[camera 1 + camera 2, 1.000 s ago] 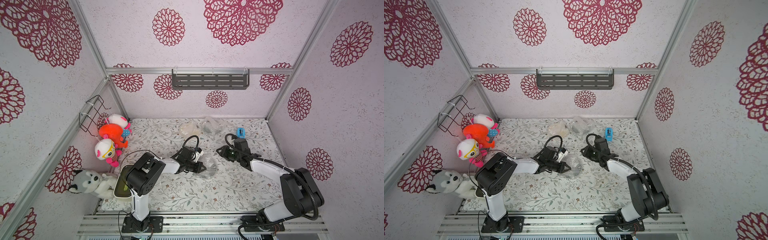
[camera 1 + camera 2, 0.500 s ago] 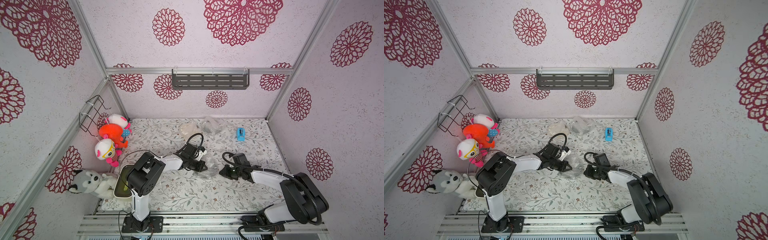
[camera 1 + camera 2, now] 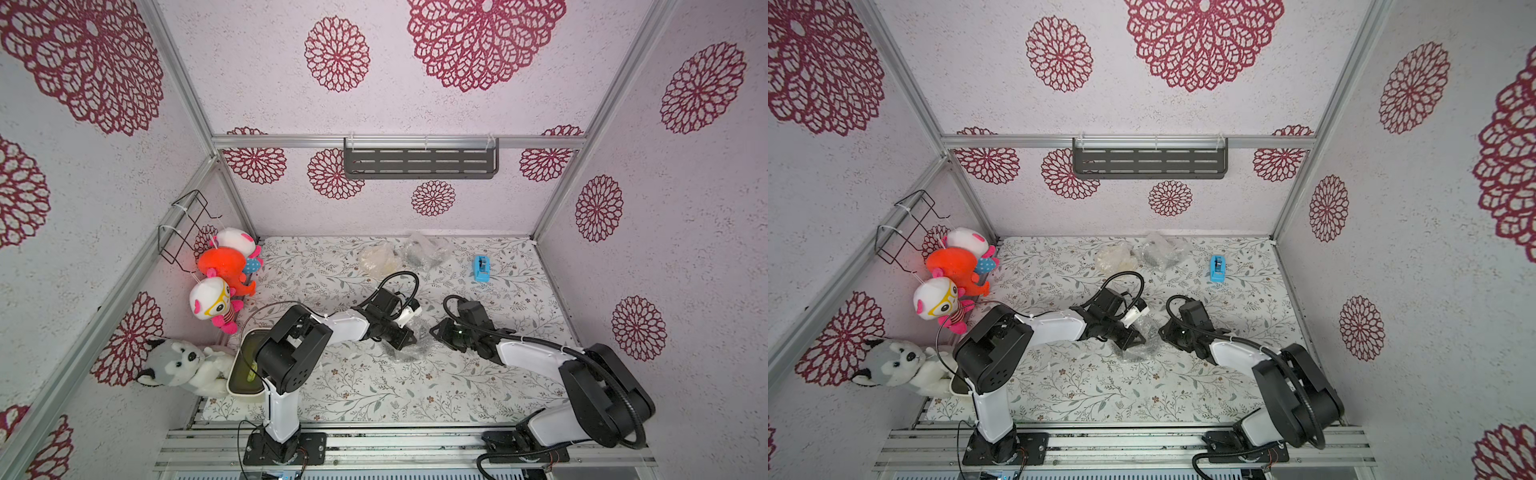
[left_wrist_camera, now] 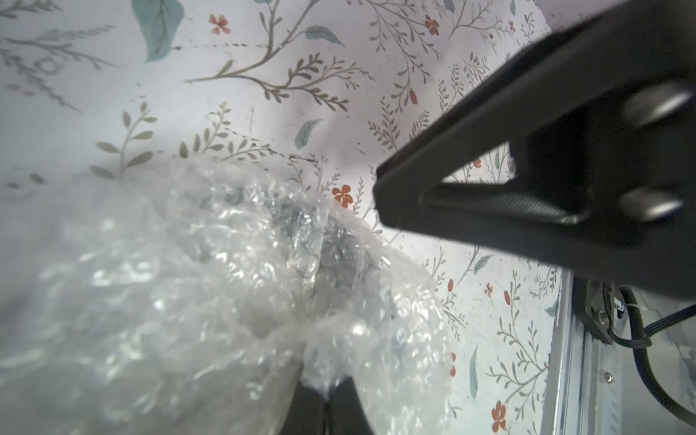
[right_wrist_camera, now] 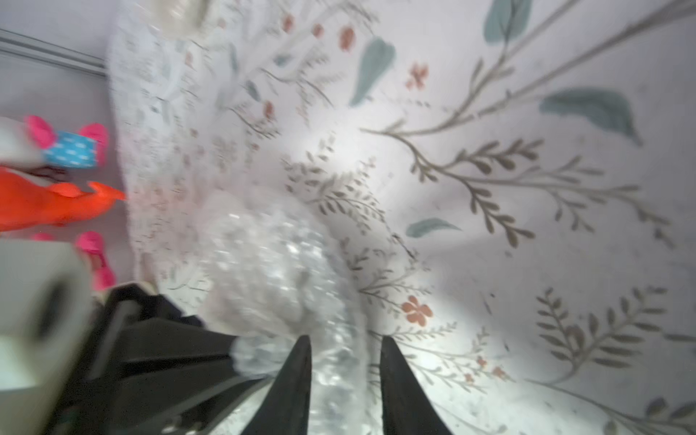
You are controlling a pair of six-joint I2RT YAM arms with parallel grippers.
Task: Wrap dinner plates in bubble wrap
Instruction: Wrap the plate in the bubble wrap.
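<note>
Left fingers [image 4: 307,410] are clamped together on a fold of the wrap [image 3: 406,354], a crumpled bundle lying mid-surface [image 3: 374,390]. Right fingers [image 5: 295,380] stand apart at its right side, the wrap's edge lying between them.

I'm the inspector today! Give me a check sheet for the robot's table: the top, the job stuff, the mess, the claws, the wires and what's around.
Surface: floral mat, lying flat.
Job's things: bubble wrap bunched mid-mat; a cream bundle and a dark bundle at the back, both wrapped.
Clutter: blue tape dispenser back right; tub at the front left edge.
Grippers: left gripper shut on the bubble wrap; right gripper open, wrap between its jaws.
Cables: a black cable loops over the left wrist, another over the right.
Surroundings: plush toys and wire basket along the left wall; grey shelf on the back wall.
</note>
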